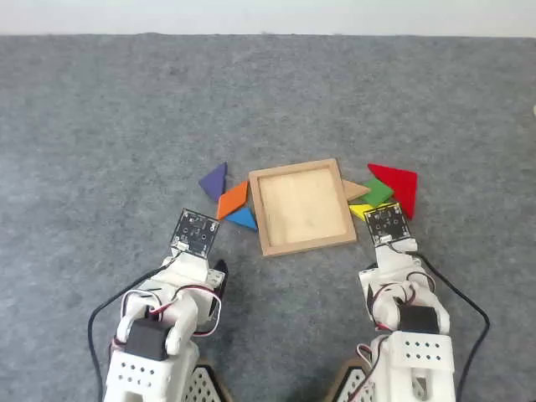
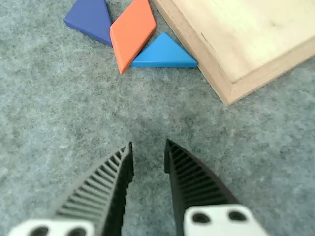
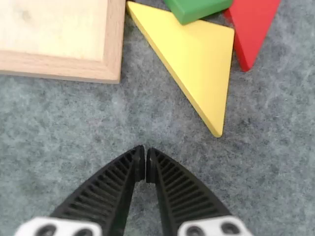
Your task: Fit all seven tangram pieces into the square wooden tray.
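The square wooden tray lies mid-table with nothing in it. Left of it lie a purple triangle, an orange parallelogram and a blue triangle. To its right sit a red triangle, a green piece, a yellow triangle and a tan piece. My left gripper hovers over bare carpet short of the blue triangle, slightly open and holding nothing. My right gripper is shut on nothing, just short of the yellow triangle.
Grey carpet covers the whole table. Both arm bases stand at the near edge, the left arm and the right arm. Wide bare carpet lies beyond the tray and to both sides.
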